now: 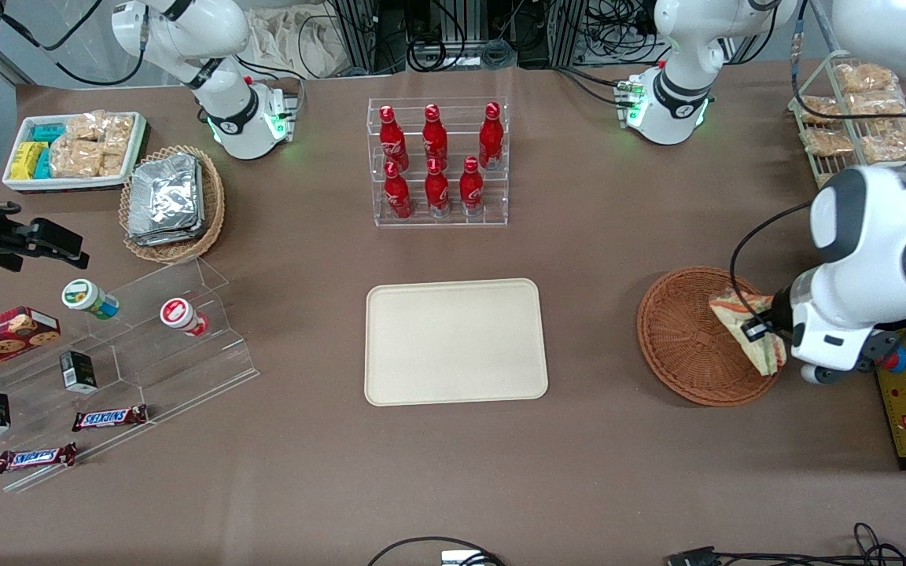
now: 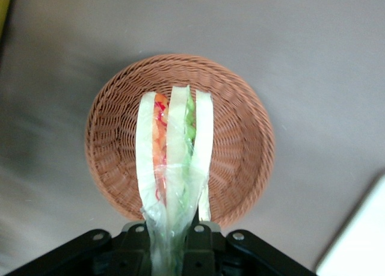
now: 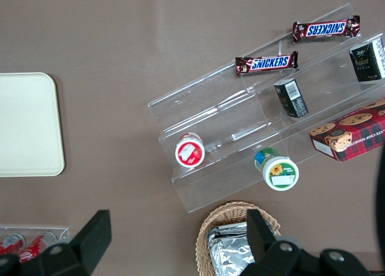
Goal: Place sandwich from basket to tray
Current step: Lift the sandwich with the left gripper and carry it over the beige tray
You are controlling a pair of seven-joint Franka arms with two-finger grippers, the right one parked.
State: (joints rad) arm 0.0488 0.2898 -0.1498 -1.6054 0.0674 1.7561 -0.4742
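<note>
Wicker, reddish-brown and round, shows in the front view under the gripper [image 1: 767, 330]: the basket [image 1: 685, 338] sits on the brown bench [image 1: 618, 259] toward the working arm's end, and the sandwich [image 1: 748, 330] hangs tilted over the basket's rim nearest the arm, apparently lifted clear of the weave. The tray [image 1: 455, 342], bare and cream, lies well apart from the fingers, toward the bench's middle. From the left wrist view, the sandwich [image 2: 174, 162] stands out from the gripper [image 2: 174, 243] with the basket [image 2: 114, 113] directly below it; the fingers [image 2: 201, 252] are clenched on the clear wrap at the wedge's narrow end, nearly closed with only wrap and bread tip between them, and a corner of the tray [image 2: 361, 240] shows off to one side. By my reading the pick is done and the carry is in hand; the next move calls for a level sideways travel to above the tray, then a lowering and release.
</note>
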